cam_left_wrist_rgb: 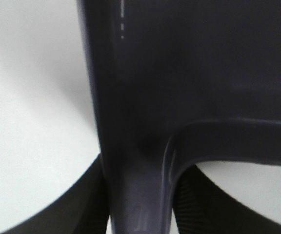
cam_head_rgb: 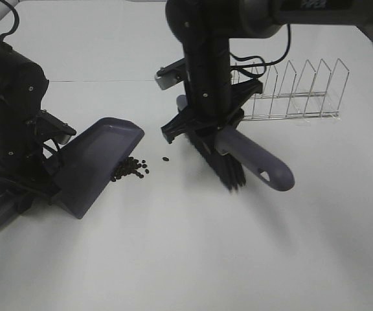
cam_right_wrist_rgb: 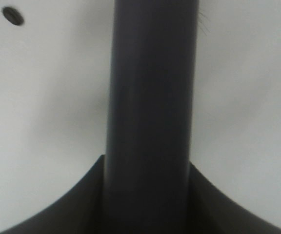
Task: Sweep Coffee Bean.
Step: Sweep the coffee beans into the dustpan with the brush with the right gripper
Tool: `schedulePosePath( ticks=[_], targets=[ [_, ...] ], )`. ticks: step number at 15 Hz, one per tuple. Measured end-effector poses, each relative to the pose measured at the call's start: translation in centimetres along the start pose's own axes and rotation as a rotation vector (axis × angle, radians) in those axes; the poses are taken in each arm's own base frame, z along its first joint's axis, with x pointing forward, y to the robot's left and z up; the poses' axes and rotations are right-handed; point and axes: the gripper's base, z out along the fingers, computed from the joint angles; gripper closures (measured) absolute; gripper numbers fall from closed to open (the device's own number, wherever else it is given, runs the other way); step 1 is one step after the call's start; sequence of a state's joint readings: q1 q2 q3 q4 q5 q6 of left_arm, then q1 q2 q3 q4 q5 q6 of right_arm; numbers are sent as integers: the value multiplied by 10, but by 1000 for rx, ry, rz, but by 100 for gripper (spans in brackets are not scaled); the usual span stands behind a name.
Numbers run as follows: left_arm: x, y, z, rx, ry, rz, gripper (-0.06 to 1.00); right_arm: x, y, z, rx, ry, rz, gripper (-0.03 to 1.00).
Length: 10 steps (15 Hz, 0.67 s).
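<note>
The coffee beans [cam_head_rgb: 129, 169] are tiny, dark brown-black ovals. They are bunched in a loose heap on the white table [cam_head_rgb: 186, 259], right at the front lip of the dustpan [cam_head_rgb: 99, 162]. Some sit on the lip itself and a few are scattered just off it. One stray bean [cam_head_rgb: 166, 159] lies apart from the heap, between it and the brush [cam_head_rgb: 264, 167]. The right wrist view shows the same bean as a small dark oval [cam_right_wrist_rgb: 12, 15] on the bare surface.

The dustpan is grey-purple and tilted, with its open mouth down on the table and facing the brush. Its handle runs back into the left gripper [cam_head_rgb: 23, 188], whose jaws are pressed together on the handle. The left wrist view shows the fingers [cam_left_wrist_rgb: 72, 212] flanking the handle on both sides.

The brush is the same grey-purple, with dark bristles pointing down at the table and a hanging hole at its free end. Whether the bristle tips touch the table cannot be told. The right gripper [cam_head_rgb: 206, 126] pinches the brush handle [cam_right_wrist_rgb: 152, 97] near the head.

Behind the brush, well apart from the beans, stands a wire rack [cam_head_rgb: 300, 97].
</note>
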State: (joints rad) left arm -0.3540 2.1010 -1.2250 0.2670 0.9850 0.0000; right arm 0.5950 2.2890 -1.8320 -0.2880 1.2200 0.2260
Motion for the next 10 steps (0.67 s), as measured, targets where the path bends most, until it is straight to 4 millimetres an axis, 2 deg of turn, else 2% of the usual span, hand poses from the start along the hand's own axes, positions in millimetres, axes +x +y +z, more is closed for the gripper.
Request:
schedulePosePath(
  ticks=[1, 4, 6, 10],
  targets=[
    [0, -1, 0, 7, -2, -5, 61, -10, 19, 7, -4, -16, -30, 62],
    [-1, -3, 0, 35, -11, -14, 61, -18, 47, 15, -62, -18, -42, 62],
    [-2, -5, 0, 53, -23, -24, 61, -18, 59, 23, -152, 19, -19, 62],
    [-3, -9, 2, 97, 4, -41, 61, -21, 72, 22, -298, -3, 17, 62]
  ],
)
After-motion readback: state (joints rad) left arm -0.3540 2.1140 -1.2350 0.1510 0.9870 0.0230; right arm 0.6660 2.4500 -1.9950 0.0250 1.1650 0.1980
